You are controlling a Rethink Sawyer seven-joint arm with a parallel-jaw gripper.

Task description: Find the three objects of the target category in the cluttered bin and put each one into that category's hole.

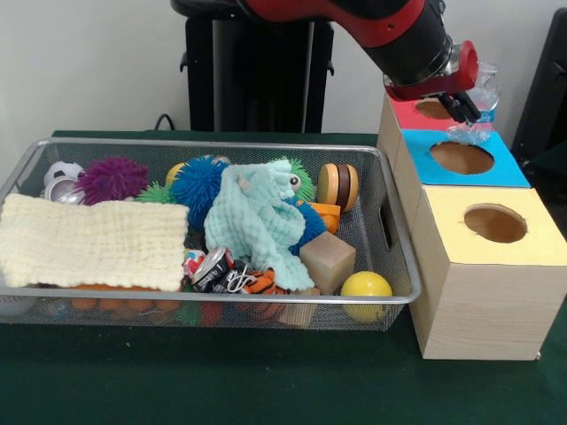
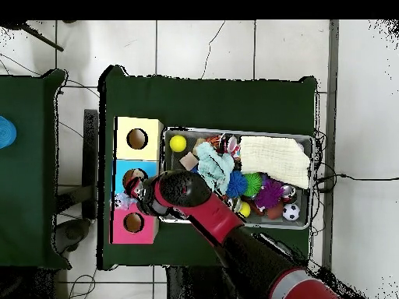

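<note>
Above the blue-topped round hole (image 1: 462, 158), your claw (image 1: 464, 108) is closed on one small crinkly clear plastic bottle (image 1: 483, 93). It looks light, thin-walled and crushable, so grip its middle gently. You have three holes in the pale wooden box, one silver wire-mesh bin (image 1: 390, 217), and no other bottle showing.

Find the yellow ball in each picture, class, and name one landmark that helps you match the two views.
Front view: the yellow ball lies in the bin's near right corner, beside the tan wooden block.
Overhead view: the yellow ball lies in the bin's upper left corner, next to the yellow-topped hole.
Shared landmark: the yellow-topped hole, the box nearest the ball in both views.
</note>
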